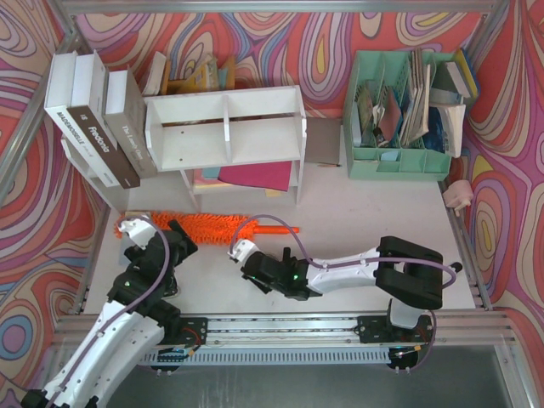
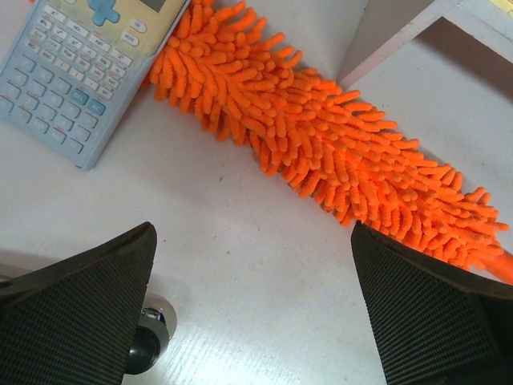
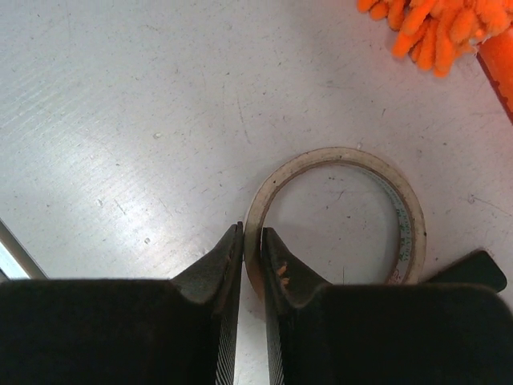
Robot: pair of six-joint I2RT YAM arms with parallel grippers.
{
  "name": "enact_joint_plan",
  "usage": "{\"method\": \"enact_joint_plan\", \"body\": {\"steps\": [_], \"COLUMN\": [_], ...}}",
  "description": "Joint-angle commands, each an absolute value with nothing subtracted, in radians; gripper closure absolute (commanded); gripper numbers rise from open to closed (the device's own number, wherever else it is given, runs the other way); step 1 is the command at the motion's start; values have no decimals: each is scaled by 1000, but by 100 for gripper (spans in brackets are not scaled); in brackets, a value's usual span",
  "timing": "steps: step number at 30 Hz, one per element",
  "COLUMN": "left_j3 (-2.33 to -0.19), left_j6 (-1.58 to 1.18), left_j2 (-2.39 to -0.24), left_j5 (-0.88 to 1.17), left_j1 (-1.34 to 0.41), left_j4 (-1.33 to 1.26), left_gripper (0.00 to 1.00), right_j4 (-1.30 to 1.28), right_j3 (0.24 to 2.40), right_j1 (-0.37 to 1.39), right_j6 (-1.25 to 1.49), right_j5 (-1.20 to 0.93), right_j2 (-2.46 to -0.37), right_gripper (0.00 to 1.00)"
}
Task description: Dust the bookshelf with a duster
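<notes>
Top view: bookshelf (image 1: pixel 255 104) stands at the far middle of the counter (image 1: pixel 365 212). Books (image 1: pixel 93 119) lean at its left and a green organizer (image 1: pixel 395 161) sits to its right. Duster (image 1: pixel 200 228) lies flat on the counter just in front of the shelf, fluffy end left, handle right, with nothing gripping it. Left fingers (image 1: pixel 129 228) are by its left end. Right fingers (image 1: pixel 256 276) are low on the counter, on the near side of the handle.

Left wrist: fingers spread wide with nothing between them, over bare counter. Duster runs diagonally just beyond them, its far-left end against a calculator (image 2: pixel 72 72). A shelf leg shows top right.

Right wrist: fingers closed, pinching the left rim of a tape ring (image 3: pixel 410 233) lying flat on the counter. Duster fluff and handle show in the top-right corner, apart from the ring.
</notes>
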State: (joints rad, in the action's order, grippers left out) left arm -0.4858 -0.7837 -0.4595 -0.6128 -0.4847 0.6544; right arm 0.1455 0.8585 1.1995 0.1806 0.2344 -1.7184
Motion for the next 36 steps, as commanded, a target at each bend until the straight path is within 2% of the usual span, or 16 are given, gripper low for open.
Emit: {"method": "enact_joint_plan", "body": {"steps": [1,3,7,10,13,18,27,31,36], "left_j3": [-549,-575,-617,-639,-650,-648,-616,-644,-804], "left_j6": [-832,-882,-924,-886,-884,-897,-901,-788,-631], "left_j2": [-493,-516,-567,-612,-637,-622,-616,-727,-920], "left_j5": [-671,-722,-782,-775,-778,-767,-848,-770,-658], "left_j1": [-487,-487,-474,-458,-442,-414,-334,-279,-278], "left_j4": [703,755,812,809,828,846,880,808,855], "left_gripper": [2,2,1,1,2,1,2,2,2], "right_j4": [170,170,180,191,198,206,207,196,228], "right_j3": [896,898,893,884,878,879,889,885,844], "right_j1": [1212,1213,1214,1214,1214,1214,1214,1215,1213], "right_j6": [184,184,180,179,188,227,283,279,243], "right_j5": [235,240,256,276,292,326,403,421,453], "right_j2": [-1738,-1737,-1723,-1710,-1700,-1685,-1668,-1643,-1594], "right_gripper": [74,67,44,33,27,20,16,15,13]}}
